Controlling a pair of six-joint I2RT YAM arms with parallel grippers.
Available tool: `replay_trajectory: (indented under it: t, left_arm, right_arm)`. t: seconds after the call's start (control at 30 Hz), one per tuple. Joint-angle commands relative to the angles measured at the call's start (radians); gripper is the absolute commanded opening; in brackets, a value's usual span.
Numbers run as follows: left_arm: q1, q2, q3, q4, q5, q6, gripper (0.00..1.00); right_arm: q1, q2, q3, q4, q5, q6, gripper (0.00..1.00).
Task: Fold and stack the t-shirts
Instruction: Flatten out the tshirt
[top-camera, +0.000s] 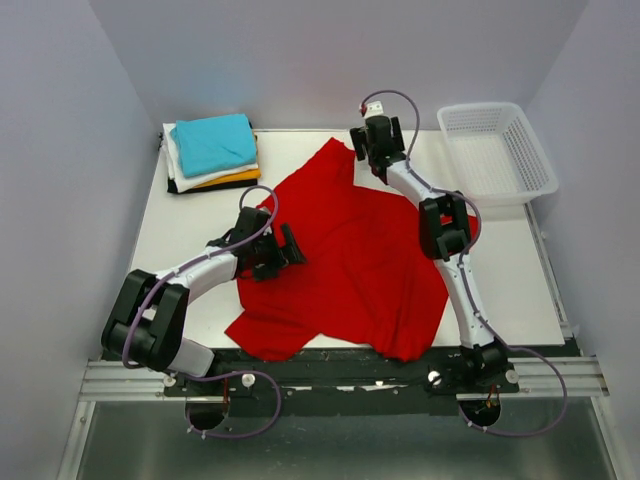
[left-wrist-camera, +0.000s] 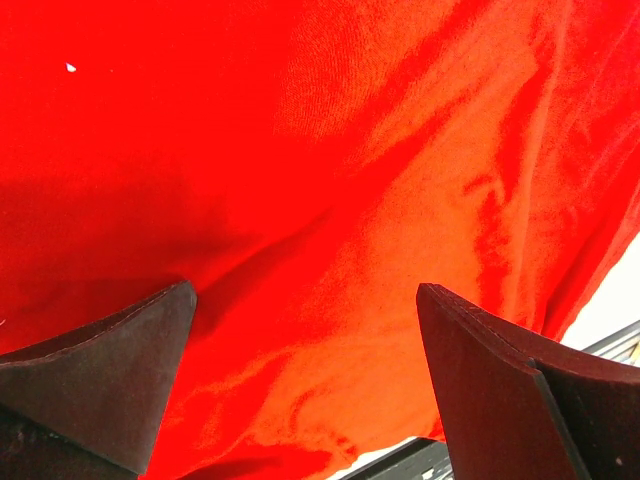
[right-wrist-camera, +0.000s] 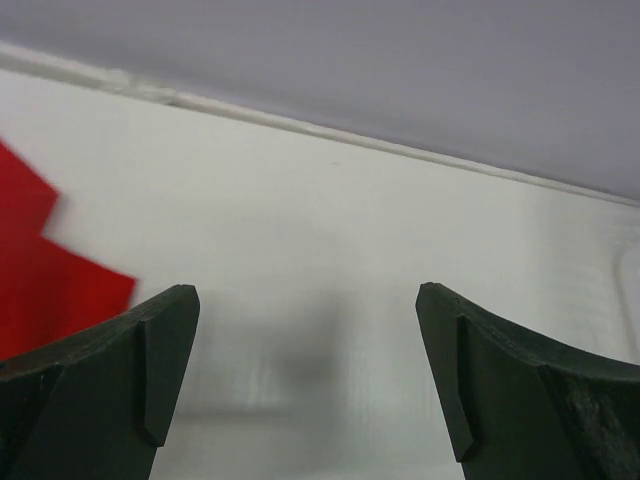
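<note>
Only the top view showed me the folded stack (top-camera: 212, 150) upper left, perhaps four tees, one basket (top-camera: 497, 150), one red shirt (top-camera: 350, 260); left gripper (left-wrist-camera: 305, 300) and right gripper (right-wrist-camera: 308, 300) gaped, empty.

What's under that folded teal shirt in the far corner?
Beneath the teal shirt, edges of a white shirt, an orange shirt and a black shirt peek out; their middles are covered.

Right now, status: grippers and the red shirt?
Left gripper open over red shirt. Right gripper open over table. Shirt unfolded, nothing blocking.
</note>
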Motion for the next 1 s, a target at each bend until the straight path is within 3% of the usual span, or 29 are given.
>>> replay_trajectory:
  t: [0.0,0.1,0.3,0.47,0.57,0.7,0.97]
  left_arm:
    - [0.005,0.009,-0.052,-0.153,-0.058,0.01,0.99]
    - [0.005,0.003,-0.042,-0.151,-0.052,0.011,0.99]
    - [0.005,-0.004,-0.012,-0.14,-0.039,0.016,0.99]
    - [0.005,0.004,-0.013,-0.118,-0.013,0.014,0.99]
    - [0.005,0.01,-0.016,-0.118,-0.012,0.016,0.99]
    - [0.006,0.014,-0.016,-0.117,-0.011,0.016,0.99]
    - [0.005,0.009,-0.036,-0.116,-0.022,0.01,0.99]
  right_arm:
    - [-0.047,0.001,0.036,-0.032,0.097,0.124,1.0]
    - [-0.049,-0.085,-0.065,-0.016,-0.055,0.107,1.0]
    - [-0.046,-0.229,-0.175,-0.084,-0.341,0.267,1.0]
    - [-0.042,-0.241,-0.235,-0.007,-0.706,0.387,1.0]
    - [-0.036,-0.162,-0.149,-0.03,-0.874,0.467,1.0]
    - [-0.021,-0.064,-0.027,-0.087,-0.857,0.493,1.0]
    - [-0.022,-0.013,-0.04,-0.085,-0.698,0.462,1.0]
